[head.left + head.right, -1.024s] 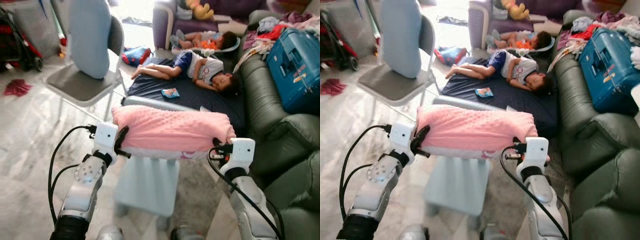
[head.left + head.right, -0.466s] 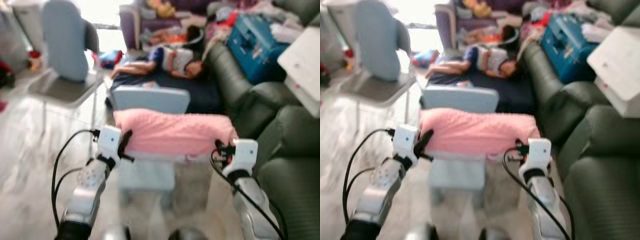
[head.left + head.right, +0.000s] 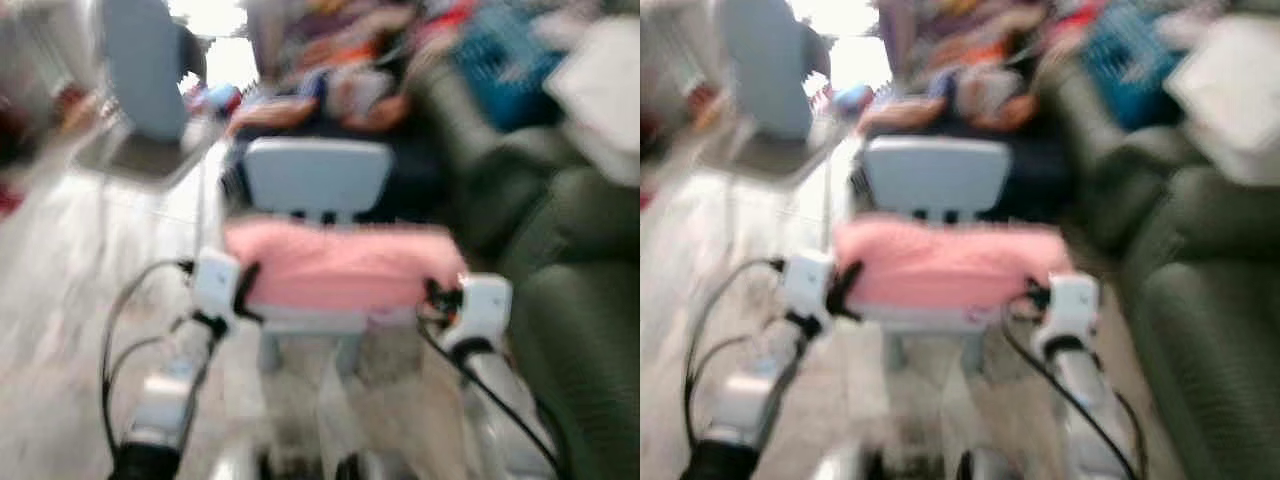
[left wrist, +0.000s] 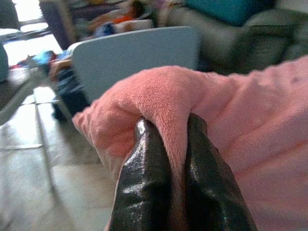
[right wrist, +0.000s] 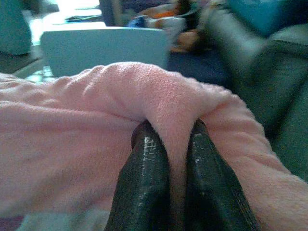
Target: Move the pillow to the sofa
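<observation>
A pink fuzzy pillow (image 3: pixel 340 265) hangs level between my two arms, above a small light-blue chair (image 3: pixel 318 175). My left gripper (image 4: pixel 169 159) is shut on a fold at the pillow's left end (image 4: pixel 159 96). At the other end my right gripper (image 5: pixel 169 154) pinches a fold of the same pillow (image 5: pixel 163 91). The dark green sofa (image 3: pixel 575 250) runs along the right side, its nearest seat beside my right arm. The head views are blurred.
A grey folding chair (image 3: pixel 150 150) with a blue cushion stands at the far left. People (image 3: pixel 330 95) lie on a dark mat beyond the small chair. A blue case (image 3: pixel 510 70) and a white box (image 3: pixel 600 80) sit on the sofa farther back. Pale floor lies to the left.
The whole view has shifted and blurred, so the camera is moving. The small blue chair now looks farther away. Both grippers keep the pillow in the same hold.
</observation>
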Motion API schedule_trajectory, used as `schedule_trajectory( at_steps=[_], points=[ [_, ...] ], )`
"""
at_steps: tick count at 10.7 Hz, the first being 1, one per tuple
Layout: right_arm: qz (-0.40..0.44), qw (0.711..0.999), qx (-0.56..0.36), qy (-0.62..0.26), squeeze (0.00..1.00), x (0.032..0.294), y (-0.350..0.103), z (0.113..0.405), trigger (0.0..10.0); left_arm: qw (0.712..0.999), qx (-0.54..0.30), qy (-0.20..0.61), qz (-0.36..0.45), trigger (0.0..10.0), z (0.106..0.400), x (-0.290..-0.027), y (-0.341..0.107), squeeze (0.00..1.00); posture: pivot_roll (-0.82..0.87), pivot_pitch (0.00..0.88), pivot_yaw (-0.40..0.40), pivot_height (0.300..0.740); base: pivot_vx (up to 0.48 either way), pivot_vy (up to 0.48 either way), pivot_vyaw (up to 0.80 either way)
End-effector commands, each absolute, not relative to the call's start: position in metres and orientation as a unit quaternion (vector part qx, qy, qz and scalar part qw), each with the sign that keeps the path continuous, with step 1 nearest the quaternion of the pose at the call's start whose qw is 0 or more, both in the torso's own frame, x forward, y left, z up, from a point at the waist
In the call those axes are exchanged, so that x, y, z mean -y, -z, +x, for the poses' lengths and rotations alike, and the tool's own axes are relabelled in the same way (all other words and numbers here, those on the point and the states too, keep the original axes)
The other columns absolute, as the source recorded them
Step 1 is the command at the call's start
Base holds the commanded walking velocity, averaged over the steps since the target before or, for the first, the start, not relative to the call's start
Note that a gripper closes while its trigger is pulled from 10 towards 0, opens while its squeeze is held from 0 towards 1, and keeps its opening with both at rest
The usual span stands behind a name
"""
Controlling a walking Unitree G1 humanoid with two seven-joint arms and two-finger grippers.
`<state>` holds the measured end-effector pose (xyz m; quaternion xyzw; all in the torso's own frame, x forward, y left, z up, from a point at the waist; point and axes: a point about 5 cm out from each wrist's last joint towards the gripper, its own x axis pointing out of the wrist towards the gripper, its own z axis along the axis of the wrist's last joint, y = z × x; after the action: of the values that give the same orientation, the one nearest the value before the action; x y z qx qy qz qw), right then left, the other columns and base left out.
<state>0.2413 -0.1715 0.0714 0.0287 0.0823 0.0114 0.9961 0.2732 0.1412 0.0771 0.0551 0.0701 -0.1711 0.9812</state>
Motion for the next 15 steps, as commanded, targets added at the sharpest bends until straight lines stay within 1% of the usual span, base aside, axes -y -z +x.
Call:
schedule_trajectory(
  at_steps=[1,2,4,6,7,9,12,15],
  points=[
    [0.028,0.997,-0.074,-0.007,0.00,0.172,-0.076,0.243,10.0,0.983,-0.051,0.161,0.066,10.0,0.277,-0.147,-0.085,0.00,-0.03,0.071,-0.050,0.740,0.000,0.000,-0.80],
    [0.027,0.997,-0.074,-0.007,0.00,0.172,-0.076,0.244,10.0,0.984,-0.048,0.159,0.068,10.0,0.278,-0.147,-0.085,0.00,-0.03,0.072,-0.050,0.740,0.000,0.000,-0.80],
    [0.026,0.997,-0.075,-0.005,0.00,0.172,-0.076,0.246,10.0,0.984,-0.050,0.166,0.044,10.0,0.278,-0.149,-0.087,0.00,-0.02,0.091,-0.050,0.740,0.000,0.000,-0.80],
    [0.027,0.997,-0.072,-0.002,0.00,0.170,-0.076,0.245,10.0,0.977,-0.054,0.206,0.030,10.0,0.271,-0.139,-0.084,0.00,-0.02,0.086,-0.048,0.740,0.000,0.000,-0.80],
    [0.028,0.997,-0.072,0.000,0.00,0.171,-0.076,0.244,10.0,0.976,-0.054,0.208,0.029,10.0,0.271,-0.138,-0.084,0.00,-0.02,0.086,-0.048,0.740,0.000,0.000,-0.80],
    [0.023,0.997,-0.068,0.018,0.00,0.181,-0.078,0.248,10.0,0.975,-0.055,0.216,0.011,10.0,0.273,-0.133,-0.084,0.00,-0.04,0.073,-0.044,0.740,0.000,0.000,-0.80],
    [0.018,0.997,-0.066,0.016,0.00,0.182,-0.079,0.247,10.0,0.974,-0.054,0.219,0.003,10.0,0.273,-0.132,-0.084,0.00,-0.05,0.076,-0.050,0.740,0.000,0.000,-0.80],
    [0.017,0.998,-0.066,0.019,0.00,0.182,-0.079,0.246,10.0,0.973,-0.055,0.224,-0.001,10.0,0.274,-0.131,-0.083,0.00,-0.06,0.080,-0.044,0.740,0.297,0.000,-0.80]
  ],
)
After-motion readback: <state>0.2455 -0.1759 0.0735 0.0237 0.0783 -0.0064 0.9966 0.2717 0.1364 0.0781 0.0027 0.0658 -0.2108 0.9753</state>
